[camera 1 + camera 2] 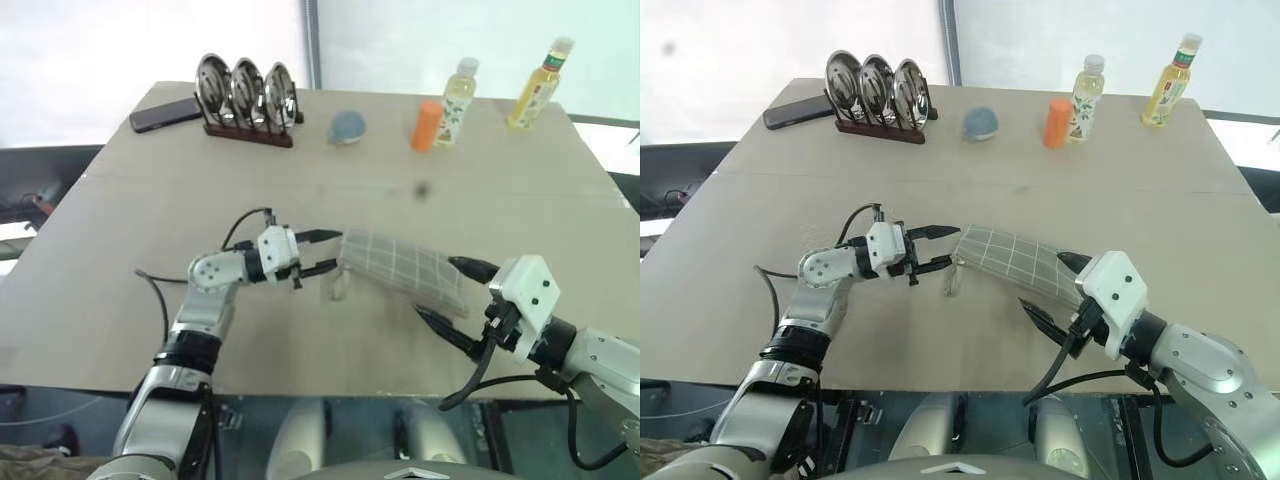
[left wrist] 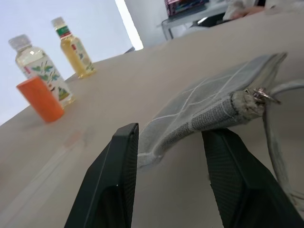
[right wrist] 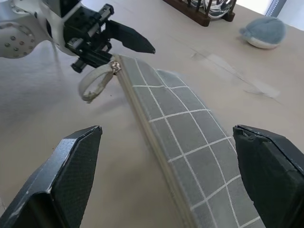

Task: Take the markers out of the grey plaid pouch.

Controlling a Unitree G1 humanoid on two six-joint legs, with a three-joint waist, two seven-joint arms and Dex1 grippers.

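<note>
The grey plaid pouch (image 1: 400, 265) stretches across the near middle of the table (image 1: 150, 200), its zip end toward my left gripper (image 1: 322, 252). That gripper points level at the zip end, open, with the pouch's corner and the metal zip pull (image 2: 260, 95) beyond its right finger's tip. A pale pull loop (image 3: 95, 85) hangs from that corner. My right gripper (image 1: 438, 288) is open wide, and its fingers (image 3: 71, 175) straddle the pouch's other end. The markers are hidden.
At the back of the table are a rack of shiny metal plates (image 1: 245, 95), a black phone (image 1: 165, 114), a blue-grey round lump (image 1: 347, 127), an orange cylinder (image 1: 427, 126) and two drink bottles (image 1: 458, 100) (image 1: 540, 85). The table's front edge (image 1: 300, 385) lies close below both arms.
</note>
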